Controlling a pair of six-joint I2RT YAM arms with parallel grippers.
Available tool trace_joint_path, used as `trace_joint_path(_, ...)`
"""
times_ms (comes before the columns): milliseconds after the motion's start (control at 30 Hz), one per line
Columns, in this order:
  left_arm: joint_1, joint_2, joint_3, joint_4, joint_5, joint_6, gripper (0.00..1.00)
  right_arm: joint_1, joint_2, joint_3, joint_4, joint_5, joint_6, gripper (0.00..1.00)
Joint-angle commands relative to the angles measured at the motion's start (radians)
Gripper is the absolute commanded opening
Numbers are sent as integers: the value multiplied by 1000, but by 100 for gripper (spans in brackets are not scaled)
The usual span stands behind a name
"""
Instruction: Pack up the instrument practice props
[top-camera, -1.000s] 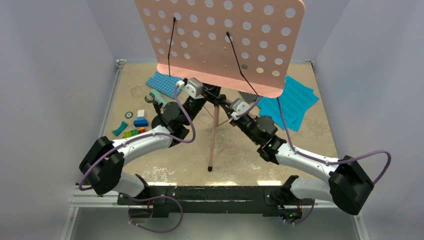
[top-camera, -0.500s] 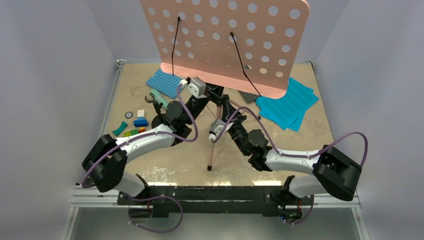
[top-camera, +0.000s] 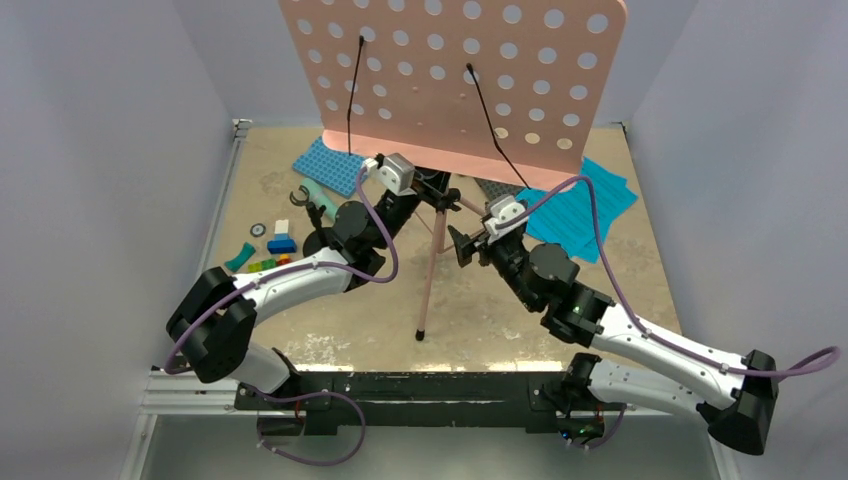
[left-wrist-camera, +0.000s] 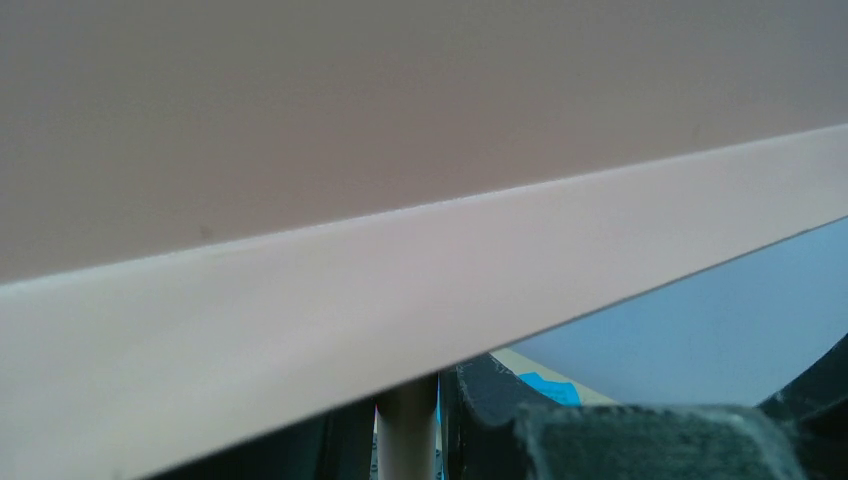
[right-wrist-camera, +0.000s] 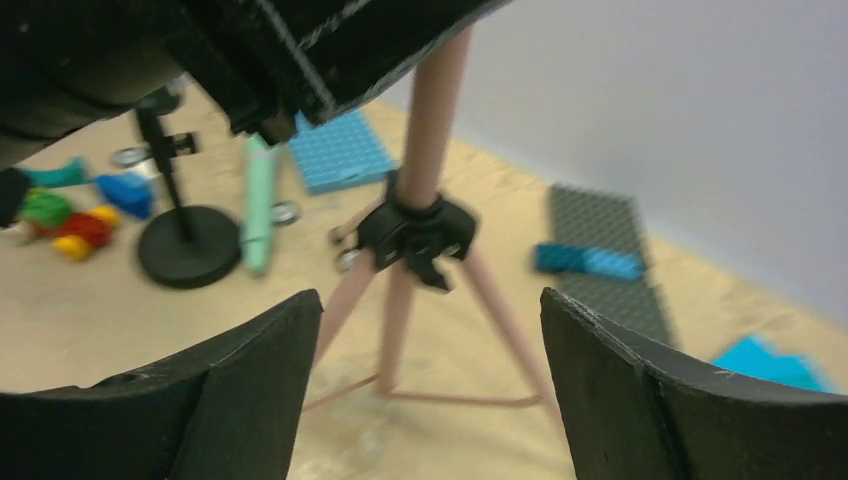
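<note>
Currently: music stand (top-camera: 455, 80) upright; left gripper (top-camera: 433, 190) at pole (top-camera: 431, 270), grip unclear; right gripper (top-camera: 463, 246) wide open, empty. It is best centred on hub (right-wrist-camera: 415, 228) before closing.

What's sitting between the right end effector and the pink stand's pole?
Nothing. In the right wrist view, the open right end effector faces the pink music stand's pole, with only bare tabletop in the gap between them.
</note>
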Motion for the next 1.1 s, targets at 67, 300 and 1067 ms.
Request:
trace_joint_path(67, 12, 34, -52, -210, -99, 1, 0, -38, 0, 24, -370, -285, 604, 83)
trace_joint_path(300, 12, 3, -56, -207, -104, 3, 0, -224, 21, -93, -256, -636, 938, 80)
trace_joint_path(1067, -10, -36, -110, -146, -74, 52, 0, -632, 347, 47, 268, -1158, 1606, 72)
